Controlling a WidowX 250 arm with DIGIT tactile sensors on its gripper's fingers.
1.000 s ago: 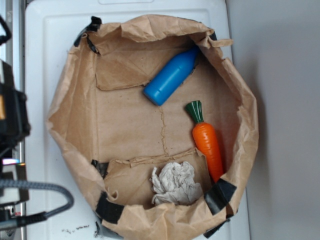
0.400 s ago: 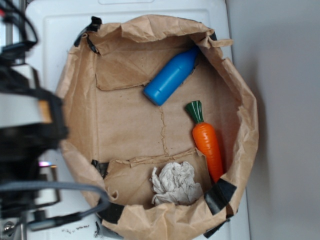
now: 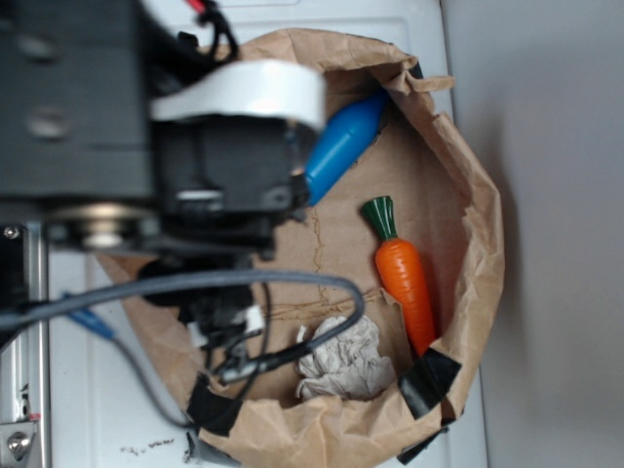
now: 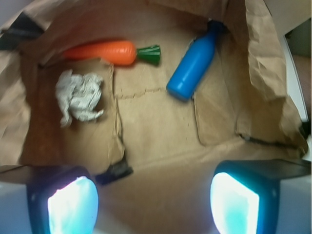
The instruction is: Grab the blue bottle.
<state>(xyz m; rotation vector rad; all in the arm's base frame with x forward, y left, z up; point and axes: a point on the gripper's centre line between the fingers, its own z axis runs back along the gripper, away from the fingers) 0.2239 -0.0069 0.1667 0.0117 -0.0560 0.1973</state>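
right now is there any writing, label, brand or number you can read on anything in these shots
None that can be read.
Blue bottle: plain, no label on the side that shows.
Carrot: no marks.
Crumpled paper: too blurred to tell.
Paper bag and its black tape: no print seen.
Dark specks on the white surface: too small to read, maybe just dirt.
Gripper: no text seen.

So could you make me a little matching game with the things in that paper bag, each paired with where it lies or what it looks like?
Things:
1. blue bottle
2. carrot
3. crumpled paper
4. claw

Descriptions:
A. orange with a green top
B. pale grey wad on a folded flap
C. neck tucked against the bag wall
D. open, clear of every item

Pairs: 1-C, 2-A, 3-B, 4-D
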